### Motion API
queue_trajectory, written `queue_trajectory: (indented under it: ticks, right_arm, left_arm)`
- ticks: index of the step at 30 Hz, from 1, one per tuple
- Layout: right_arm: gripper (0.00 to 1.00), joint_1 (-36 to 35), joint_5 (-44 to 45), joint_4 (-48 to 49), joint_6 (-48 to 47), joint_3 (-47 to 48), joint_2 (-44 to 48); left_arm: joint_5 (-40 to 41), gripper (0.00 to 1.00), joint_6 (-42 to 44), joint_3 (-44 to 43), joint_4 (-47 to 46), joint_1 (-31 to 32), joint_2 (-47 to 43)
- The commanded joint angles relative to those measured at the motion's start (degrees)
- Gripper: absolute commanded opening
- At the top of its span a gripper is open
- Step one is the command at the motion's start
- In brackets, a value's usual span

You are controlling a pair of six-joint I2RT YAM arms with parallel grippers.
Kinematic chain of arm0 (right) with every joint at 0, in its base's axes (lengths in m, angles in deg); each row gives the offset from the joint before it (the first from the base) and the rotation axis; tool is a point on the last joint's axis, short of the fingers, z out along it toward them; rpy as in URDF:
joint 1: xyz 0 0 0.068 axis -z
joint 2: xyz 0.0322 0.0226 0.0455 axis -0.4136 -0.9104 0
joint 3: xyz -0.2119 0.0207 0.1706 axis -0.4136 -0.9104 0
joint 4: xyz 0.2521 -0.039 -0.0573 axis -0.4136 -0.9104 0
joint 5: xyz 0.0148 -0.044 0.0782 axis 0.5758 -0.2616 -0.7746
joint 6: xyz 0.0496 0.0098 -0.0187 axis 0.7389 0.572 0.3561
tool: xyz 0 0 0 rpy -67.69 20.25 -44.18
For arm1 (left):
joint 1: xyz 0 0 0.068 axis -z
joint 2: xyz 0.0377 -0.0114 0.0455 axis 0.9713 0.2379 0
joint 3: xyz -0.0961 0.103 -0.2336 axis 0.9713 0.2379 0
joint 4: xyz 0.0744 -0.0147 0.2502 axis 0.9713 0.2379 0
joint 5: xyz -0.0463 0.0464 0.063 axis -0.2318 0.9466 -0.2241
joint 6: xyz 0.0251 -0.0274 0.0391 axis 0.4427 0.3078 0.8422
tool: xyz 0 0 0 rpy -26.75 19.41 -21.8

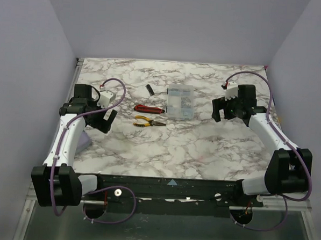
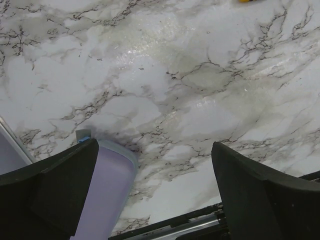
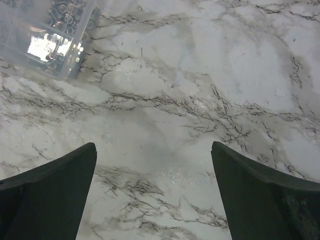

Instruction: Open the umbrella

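Nearest the lens in the left wrist view, the black fingers [image 2: 55, 185] of the left gripper [image 2: 155, 145] are spread fully and nothing is held. A pale blue-lilac folded fabric umbrella [image 2: 112, 185] is seen partly hidden behind one finger, by the left edge of the white marble-patterned table [image 1: 202, 149], toward its near-left corner; contact cannot be told. The right gripper [image 3: 152, 145] is likewise released and empty over bare marble near the right edge.

The step in hand is judged to be the reach. The umbrella is best approached from above, jaws wide and centred across its body, with one end secured by each arm. A red utility knife [image 1: 148, 108], yellow-handled pliers [image 1: 148, 121] and a clear plastic compartment box [image 1: 181, 102] are best avoided.
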Motion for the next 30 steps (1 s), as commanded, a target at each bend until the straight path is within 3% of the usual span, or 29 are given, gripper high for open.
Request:
queue_trajectory:
  ticks: [1, 6, 10, 15, 23, 27, 30]
  right_arm:
    - [1.0, -0.3, -1.1, -1.1, -1.0, 1.1, -0.2]
    - [1.0, -0.3, -1.4, -1.9, -1.4, 1.3, -0.1]
    - [1.0, -0.3, -1.7, -2.2, -1.5, 1.2, -0.1]
    - [1.0, -0.3, -2.2, -2.4, -1.5, 1.8, -0.8]
    - [1.0, -0.3, -2.4, -3.0, -1.6, 3.3, -2.0]
    - [1.0, -0.3, -2.5, -3.2, -1.5, 3.8, -2.4]
    - [1.0, -0.3, -2.5, -3.2, -1.5, 3.9, -2.5]
  left_arm:
    - [-2.6, 0.98, 6.8, -4.2, 5.1, -2.7, 0.8]
    - [-3.7, 0.98, 23.8, -7.4, 13.1, -13.6, 3.2]
    - [0.3, 0.99, 37.2, -7.2, 16.1, -23.4, 6.0]
    - [4.0, 0.98, 45.7, -5.7, 14.7, -31.1, 9.3]
    - [7.5, 0.97, 50.2, 3.5, 9.1, -33.6, 12.2]
    - [6.9, 0.85, 50.2, 4.9, 7.9, -32.9, 14.0]
    - [5.6, 0.68, 48.4, 5.0, 8.7, -30.8, 14.8]
